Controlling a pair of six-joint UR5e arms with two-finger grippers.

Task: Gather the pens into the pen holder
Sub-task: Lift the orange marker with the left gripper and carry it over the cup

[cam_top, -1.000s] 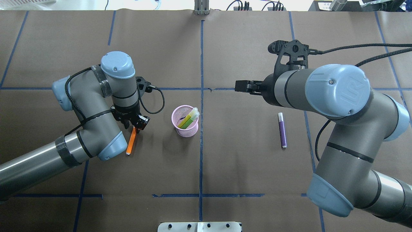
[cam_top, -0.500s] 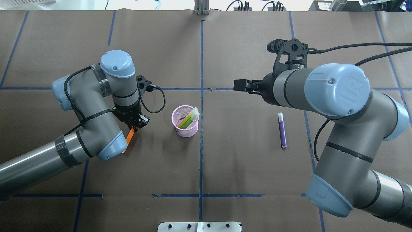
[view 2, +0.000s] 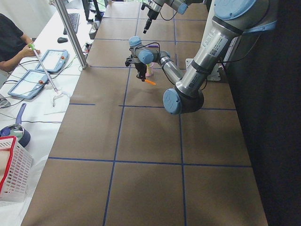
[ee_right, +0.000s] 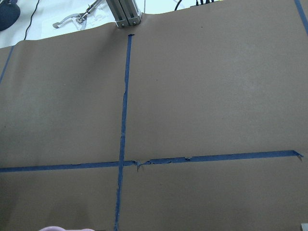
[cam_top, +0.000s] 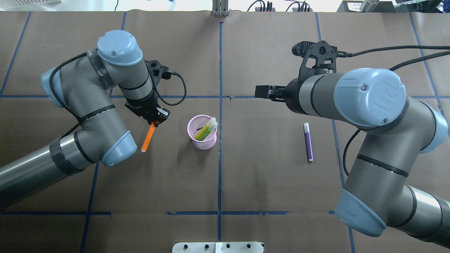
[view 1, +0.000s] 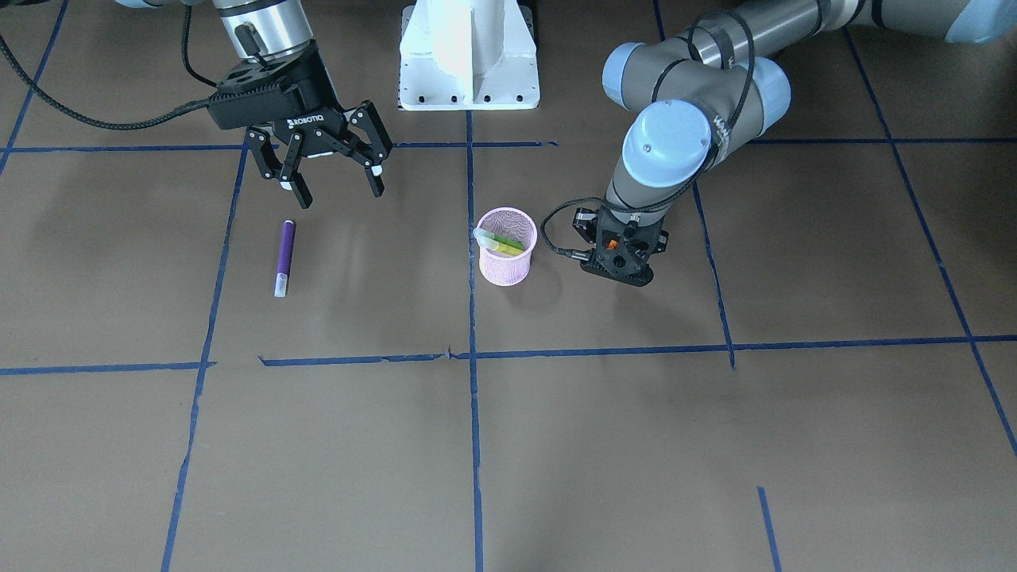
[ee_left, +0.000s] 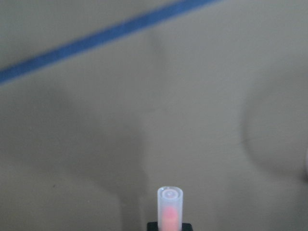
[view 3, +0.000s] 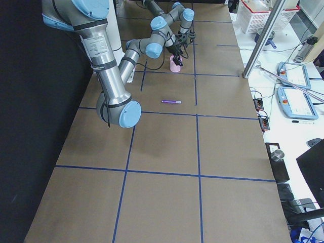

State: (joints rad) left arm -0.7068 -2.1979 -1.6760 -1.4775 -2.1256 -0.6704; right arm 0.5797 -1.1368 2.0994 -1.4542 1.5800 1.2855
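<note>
Pens: we count four slim marker-like sticks with pale translucent cap ends.
Green pen: the bright green pen leans inside the small round pink wire-mesh pen holder, cap end poking over the rim.
Orange pen: the orange pen hangs off the brown paper-covered bench, gripped at its upper end and slanting away from the holder.
Purple pen: the purple pen lies flat on the bench, well apart from the holder, on the right arm's side.
Left pincer: our left pincer is pinching the orange pen, just beside the holder but not over it.
Right pincer: our right pincer is spread wide and carries nothing, near the purple pen but above and behind it.
Progress: we judge two pens stowed, one in carry, one untouched.
Risk, tilt: the orange pen hangs askew; if we lower it like this, its tip may catch the mesh rim and tip the light holder.
Risk, grip: we hold the pen by one end, so a knock could swing or slip it loose.
Risk, crowding: the leaning green pen narrows the opening.
</note>
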